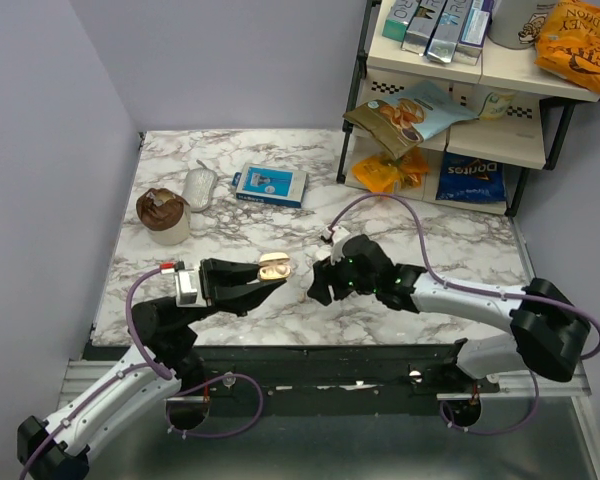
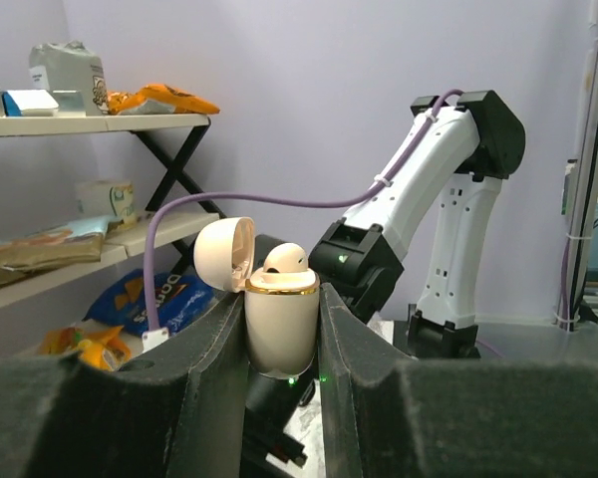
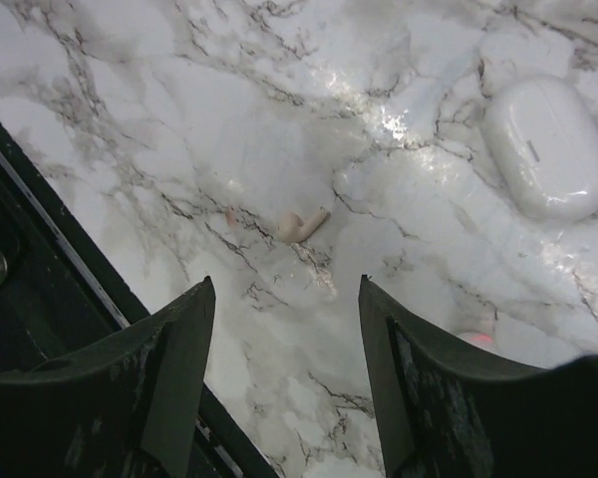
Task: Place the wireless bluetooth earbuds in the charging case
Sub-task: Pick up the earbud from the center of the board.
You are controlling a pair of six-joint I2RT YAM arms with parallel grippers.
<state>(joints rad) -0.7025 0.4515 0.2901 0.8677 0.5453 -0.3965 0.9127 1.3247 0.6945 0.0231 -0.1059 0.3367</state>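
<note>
I'm clamping my left gripper [image 1: 263, 277] on the open charging case [image 2: 281, 329], one earbud [image 2: 285, 259] sitting in it. My right gripper [image 3: 286, 289] is hanging part-open, holding nothing, over what looks like the other earbud [image 3: 301, 225] lying on the table [image 3: 179, 119].

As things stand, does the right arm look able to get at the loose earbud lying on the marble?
Probably yes. The right tool hangs open over the table, the earbud lies bare just ahead of its fingertips, and the white oval case sits well aside.
</note>
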